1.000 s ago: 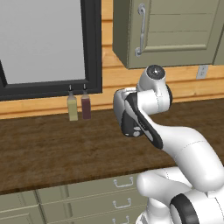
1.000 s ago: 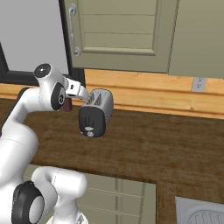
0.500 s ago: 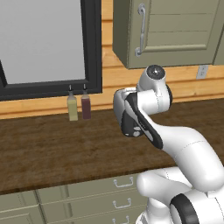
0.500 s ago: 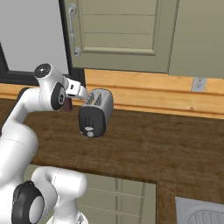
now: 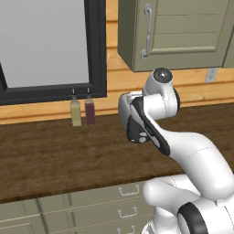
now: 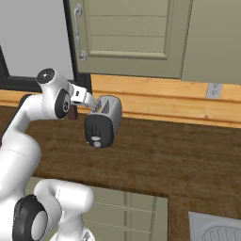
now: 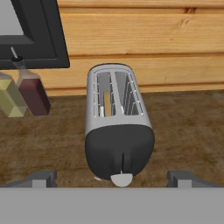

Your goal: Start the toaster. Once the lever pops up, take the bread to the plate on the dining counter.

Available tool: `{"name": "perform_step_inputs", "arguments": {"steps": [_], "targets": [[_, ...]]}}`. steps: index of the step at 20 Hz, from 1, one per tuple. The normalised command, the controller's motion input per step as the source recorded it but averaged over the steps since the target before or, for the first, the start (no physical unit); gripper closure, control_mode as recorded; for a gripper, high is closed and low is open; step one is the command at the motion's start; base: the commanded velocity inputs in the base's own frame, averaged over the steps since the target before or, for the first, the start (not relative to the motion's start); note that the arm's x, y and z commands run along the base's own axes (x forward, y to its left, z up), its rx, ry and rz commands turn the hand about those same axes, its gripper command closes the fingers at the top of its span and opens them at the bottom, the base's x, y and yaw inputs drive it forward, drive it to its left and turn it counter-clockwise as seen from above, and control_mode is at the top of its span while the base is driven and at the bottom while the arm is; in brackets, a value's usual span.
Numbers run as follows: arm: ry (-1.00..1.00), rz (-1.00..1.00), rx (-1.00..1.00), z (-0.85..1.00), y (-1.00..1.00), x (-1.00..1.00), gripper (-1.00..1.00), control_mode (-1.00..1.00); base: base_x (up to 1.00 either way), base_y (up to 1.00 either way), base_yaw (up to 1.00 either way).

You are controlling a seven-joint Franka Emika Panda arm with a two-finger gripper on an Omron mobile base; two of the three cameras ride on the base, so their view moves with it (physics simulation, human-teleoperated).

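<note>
While gripper [image 7: 111, 178] hangs wide open, rounded silver toaster [image 7: 116, 122], glossy black end, holds tan bread [image 7: 107, 103] in slot.

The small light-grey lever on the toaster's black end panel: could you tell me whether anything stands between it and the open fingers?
Nothing visible does. The light-grey lever lies between the spread fingers; the two slim bottles stand off to the side.
</note>
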Motion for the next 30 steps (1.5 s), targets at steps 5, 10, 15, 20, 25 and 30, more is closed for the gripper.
{"name": "perform_step_inputs", "arguments": {"steps": [5, 10, 15, 20, 25, 30], "targets": [[0.00, 0.00, 0.00, 0.00, 0.00, 0.00, -1.00, -1.00, 0.00, 0.00, 0.00], [0.00, 0.00, 0.00, 0.00, 0.00, 0.00, -1.00, -1.00, 0.00, 0.00, 0.00], [0.00, 0.00, 0.00, 0.00, 0.00, 0.00, -1.00, -1.00, 0.00, 0.00, 0.00], [0.00, 0.00, 0.00, 0.00, 0.00, 0.00, -1.00, -1.00, 0.00, 0.00, 0.00], [0.00, 0.00, 0.00, 0.00, 0.00, 0.00, -1.00, -1.00, 0.00, 0.00, 0.00], [0.00, 0.00, 0.00, 0.00, 0.00, 0.00, -1.00, -1.00, 0.00, 0.00, 0.00]]}}
